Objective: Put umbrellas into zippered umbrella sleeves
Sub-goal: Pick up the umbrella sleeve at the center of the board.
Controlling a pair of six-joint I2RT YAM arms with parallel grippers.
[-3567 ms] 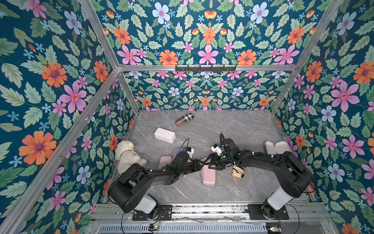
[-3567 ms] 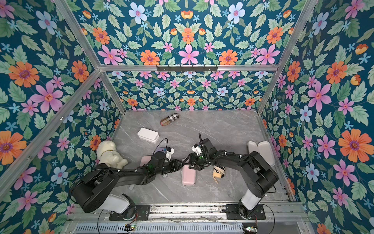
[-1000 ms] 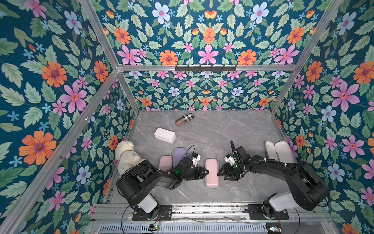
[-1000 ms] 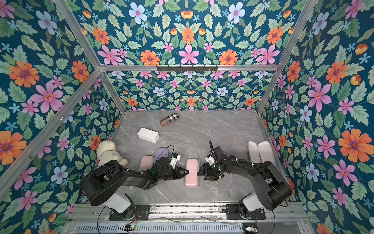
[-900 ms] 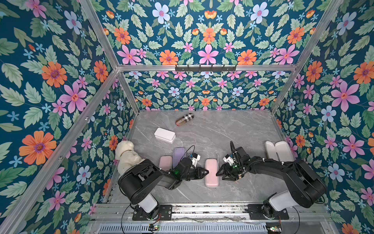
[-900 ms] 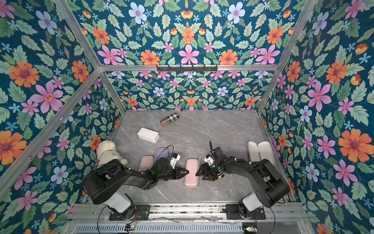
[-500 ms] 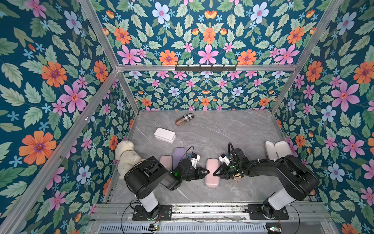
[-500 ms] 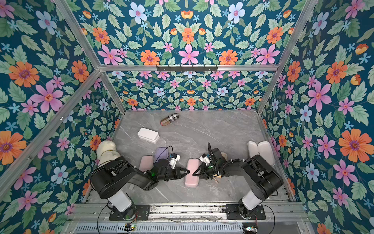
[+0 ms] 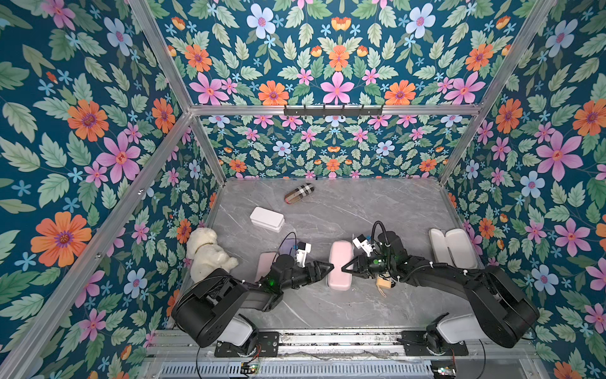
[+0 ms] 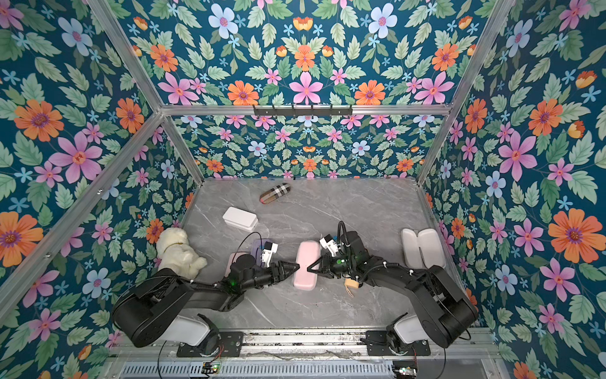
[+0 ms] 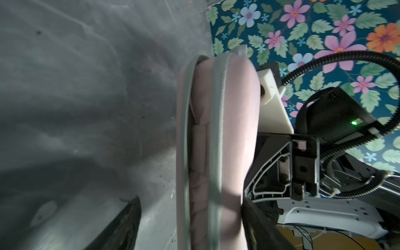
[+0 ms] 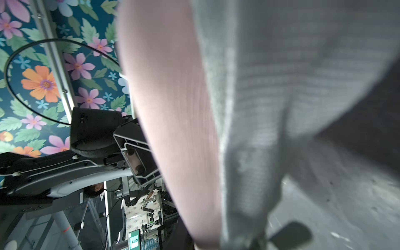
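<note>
pink sleeve [image 9: 340, 269] lies mid-desk [image 9: 328, 308], lid ajar; pink umbrella [image 11: 200, 155] sits inside, visible through the gap in the left wrist view; left tool [image 9: 329, 266] released, jaws spread around the sleeve's edge on its side; right tool [image 9: 344, 267] touches the opposite edge, can't tell if clenched

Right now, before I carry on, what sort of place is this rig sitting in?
Most likely a purpose-built robot test booth, not a home. Silver aluminium frame bars hold flower-printed wall panels around a grey marble-patterned tabletop, with a metal mounting rail along its front edge.
</note>
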